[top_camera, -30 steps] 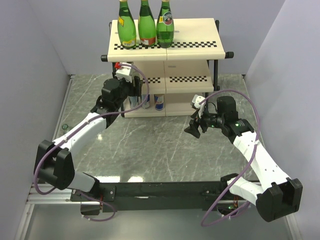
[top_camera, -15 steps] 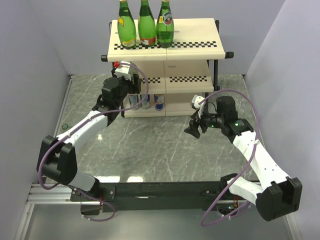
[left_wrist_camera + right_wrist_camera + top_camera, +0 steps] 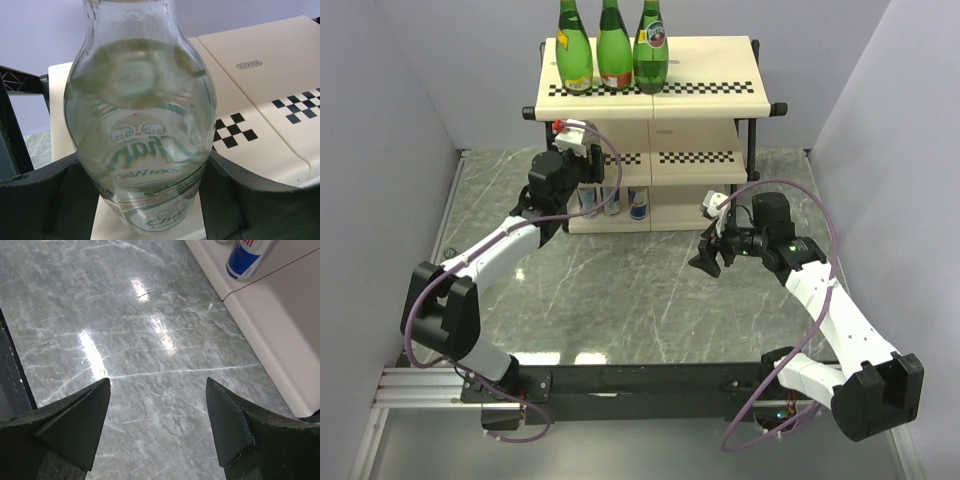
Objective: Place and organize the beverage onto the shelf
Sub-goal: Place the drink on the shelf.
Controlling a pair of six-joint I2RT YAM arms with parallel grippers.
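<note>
Partly cropped, bottle (image 3: 142, 100) gripped by left end effector (image 3: 145, 200), right end effector (image 3: 157, 415) spread, empty

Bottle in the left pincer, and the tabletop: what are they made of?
The bottle looks like clear glass: transparent, glossy, label print showing reversed through it. The tabletop looks like polished grey marble, veined with sharp glare; could be laminate.

Shelf (image 3: 710, 65): three cream tiers with checkered front strips on a black tube frame, standing at the table's far side. Three green bottles (image 3: 613, 50) stand upright in a row on the top tier's left half. Three cans (image 3: 612, 203) stand upright on the bottom tier, left half. Clear glass bottle (image 3: 142, 125), green-printed label, is gripped by the left gripper (image 3: 145, 200) at the shelf's left front.
</note>
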